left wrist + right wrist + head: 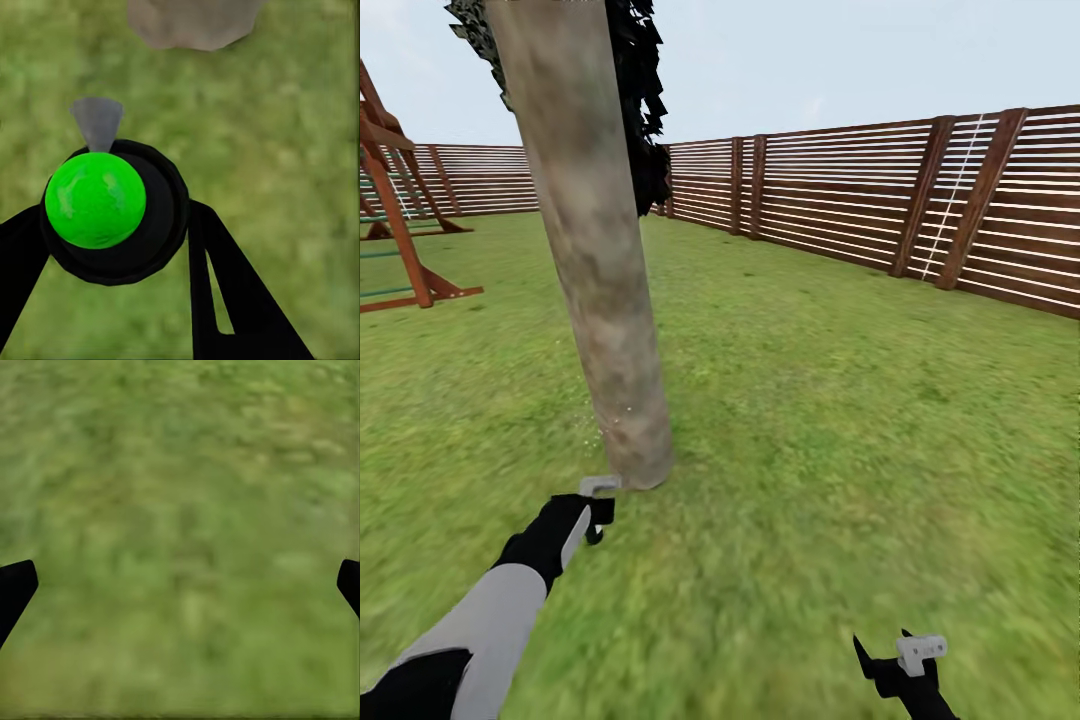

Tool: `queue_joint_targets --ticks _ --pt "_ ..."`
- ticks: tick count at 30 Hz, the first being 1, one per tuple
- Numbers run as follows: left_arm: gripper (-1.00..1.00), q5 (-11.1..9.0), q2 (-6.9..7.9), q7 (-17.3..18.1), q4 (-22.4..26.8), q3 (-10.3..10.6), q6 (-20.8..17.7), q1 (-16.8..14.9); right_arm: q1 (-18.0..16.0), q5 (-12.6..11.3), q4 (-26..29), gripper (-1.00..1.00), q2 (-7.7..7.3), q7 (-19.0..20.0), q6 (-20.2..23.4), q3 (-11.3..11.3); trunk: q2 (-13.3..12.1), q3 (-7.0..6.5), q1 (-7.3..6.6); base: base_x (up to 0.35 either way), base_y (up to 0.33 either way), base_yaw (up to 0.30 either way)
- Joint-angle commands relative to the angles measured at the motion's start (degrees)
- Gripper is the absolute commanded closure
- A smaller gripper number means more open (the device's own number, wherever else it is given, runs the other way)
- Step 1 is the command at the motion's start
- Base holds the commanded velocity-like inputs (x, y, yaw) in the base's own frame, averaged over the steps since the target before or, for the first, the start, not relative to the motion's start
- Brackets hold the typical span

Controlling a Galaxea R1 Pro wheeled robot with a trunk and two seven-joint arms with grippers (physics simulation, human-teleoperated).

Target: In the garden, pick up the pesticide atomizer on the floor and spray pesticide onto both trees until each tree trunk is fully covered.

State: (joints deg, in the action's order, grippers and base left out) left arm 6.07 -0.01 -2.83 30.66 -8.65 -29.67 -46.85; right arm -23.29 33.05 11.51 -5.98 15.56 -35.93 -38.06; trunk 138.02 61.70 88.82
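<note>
Grass floor (pixel 840 440) fills most of the head view, and a tree trunk (pixel 595 260) leans up from it just ahead of the robot, grey-brown and mottled, with dark leaves (pixel 645 120) behind its upper part; the left hand (pixel 598 508) is stretched toward the trunk's foot, stopping just short of it, and a grey nozzle (pixel 600 484) pokes out above the hand, pointing at the base; a few whitish specks of pesticide (pixel 622 412) dot the bark low down; the right hand (pixel 908 665) hangs low at the view's near edge, well apart from the trunk, over bare grass; a brown slatted fence (pixel 880 200) rings the lawn, and a red-brown wooden play frame (pixel 400 230) stands off to the left.

Left wrist view: the pesticide atomizer (pixel 96 201) sits between the black fingers (pixel 232 300), its green top ringed by a black collar, so the left hand is closed around it; its grey nozzle (pixel 97 124) points toward the trunk's foot (pixel 191 22), which is near but not touching; nothing lies between them but grass.

Right wrist view: the right hand's fingertips (pixel 15 589) stand far apart at either edge, spread wide and holding nothing, with only blurred grass (pixel 180 525) beyond.
</note>
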Motion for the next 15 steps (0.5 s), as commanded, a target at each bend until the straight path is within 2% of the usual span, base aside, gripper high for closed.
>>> queue_joint_targets --ticks 1,2,4,7,10,12,15 --pt "1.0 0.1 -0.03 0.0 0.1 0.1 0.0 -0.1 0.0 0.0 0.0 -1.0 0.0 0.0 0.0 0.0 0.0 0.0 0.0 -0.016 0.0 0.0" --pt "1.0 0.1 0.21 0.0 0.1 0.1 -0.3 -0.3 0.0 0.0 0.0 -1.0 0.0 0.0 0.0 0.0 0.0 0.0 0.0 -0.008 0.0 0.0" --pt "1.0 0.2 1.08 0.0 0.4 -0.1 -3.8 -0.7 0.0 0.0 0.0 -1.0 0.0 0.0 0.0 0.0 0.0 0.0 0.0 -0.002 0.0 0.0" --pt "1.0 -0.1 2.61 0.1 0.4 0.0 -4.9 -0.5 0.0 0.0 0.0 -1.0 0.0 0.0 0.0 0.0 0.0 0.0 0.0 0.0 0.0 0.0" --pt "1.0 -0.1 1.64 0.0 0.4 0.2 -4.8 0.0 0.0 0.0 0.0 -1.0 0.0 0.0 0.0 0.0 0.0 0.0 0.0 -0.037 0.0 0.0" --pt "1.0 -0.1 -0.05 0.0 0.4 0.3 -5.0 -0.2 0.0 0.0 0.0 -1.0 0.0 0.0 0.0 0.0 0.0 0.0 0.0 -0.213 0.0 0.0" --pt "1.0 0.0 -0.39 0.0 0.5 0.6 -5.1 -0.8 0.0 0.0 0.0 -1.0 0.0 0.0 0.0 0.0 0.0 0.0 0.0 -0.021 0.0 0.0"
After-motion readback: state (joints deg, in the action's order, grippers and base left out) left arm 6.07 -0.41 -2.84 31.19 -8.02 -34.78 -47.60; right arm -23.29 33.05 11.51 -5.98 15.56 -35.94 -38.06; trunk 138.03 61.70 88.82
